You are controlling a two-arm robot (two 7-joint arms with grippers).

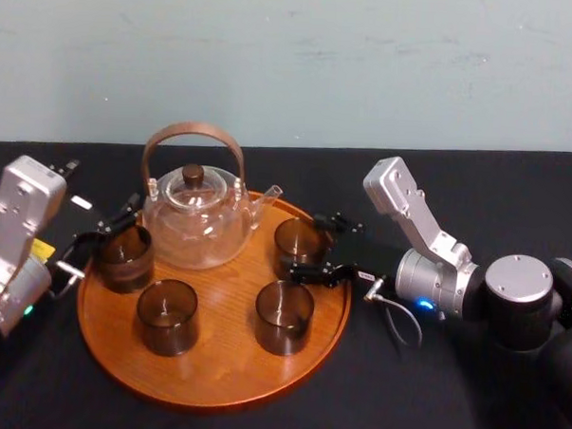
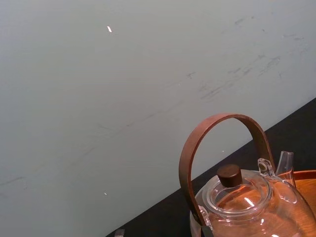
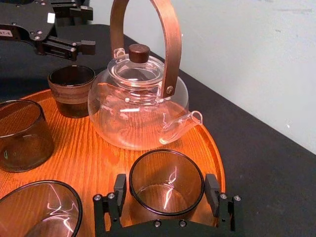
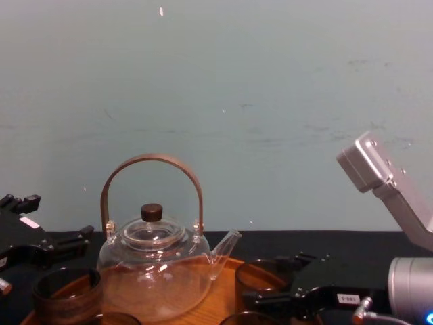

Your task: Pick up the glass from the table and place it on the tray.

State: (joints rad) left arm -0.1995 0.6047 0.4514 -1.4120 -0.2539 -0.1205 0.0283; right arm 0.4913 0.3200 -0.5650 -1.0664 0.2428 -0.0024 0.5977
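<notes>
Since the glass [image 1: 299, 242] already stands upright on the tray [image 1: 224, 364], at its far right beside the teapot [image 1: 193, 220], the right tool [image 3: 166, 193] brackets it closely. It is open and does not grip the glass. The left tool [image 3: 91, 29] hangs open and empty near the far left glass [image 3: 71, 90]. The glasses are smoky, smooth and straight-walled. The tray is round grained wood, and the worktop [image 1: 401, 410] is black cloth.

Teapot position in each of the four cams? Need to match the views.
Head view: teapot centre-left, at the tray's far side.
Left wrist view: teapot close up, handle arching against the wall.
Right wrist view: teapot just beyond the glass the right gripper straddles.
Chest view: teapot lower left of centre.
Shared landmark: the tray under it.
</notes>
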